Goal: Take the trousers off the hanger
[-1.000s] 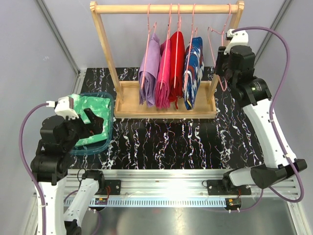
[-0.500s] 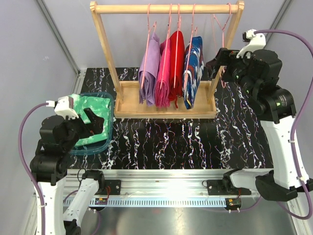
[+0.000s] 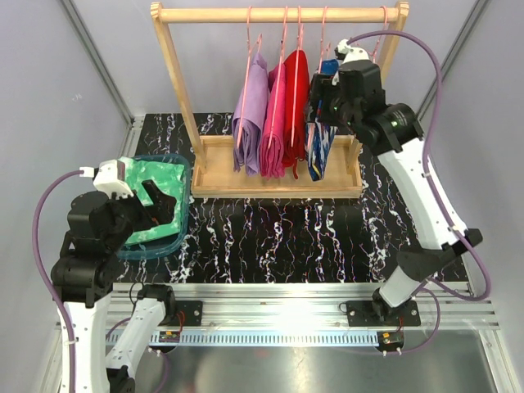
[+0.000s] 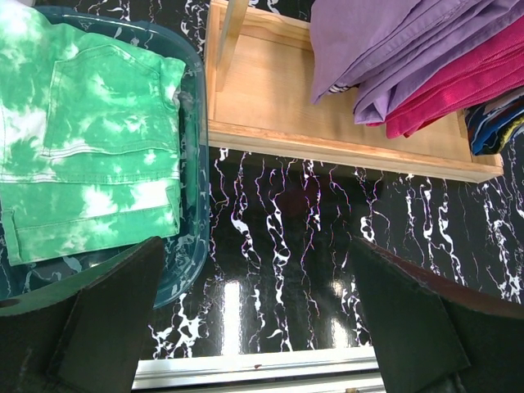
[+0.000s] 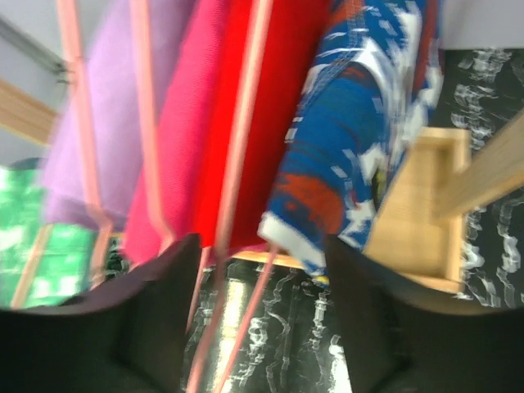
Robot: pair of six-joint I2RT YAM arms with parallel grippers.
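The mint green trousers lie folded in the teal tub at the left, also at the left of the left wrist view. My left gripper hangs open over the tub's right rim, with only table between its fingers. The navy patterned trousers hang on a pink hanger at the right of the rack. My right gripper is raised against their upper part, jaws open. In the blurred right wrist view, the navy trousers sit just beyond the right gripper, and pink hanger wire crosses the gap.
A wooden rack with a tray base stands at the back. It also carries lilac, pink and red pairs. An empty pink hanger hangs at its right end. Grey walls close in both sides.
My right arm has swung left from the empty hanger at the rack's right end to the navy trousers, and its jaws have opened. The left arm has not moved.
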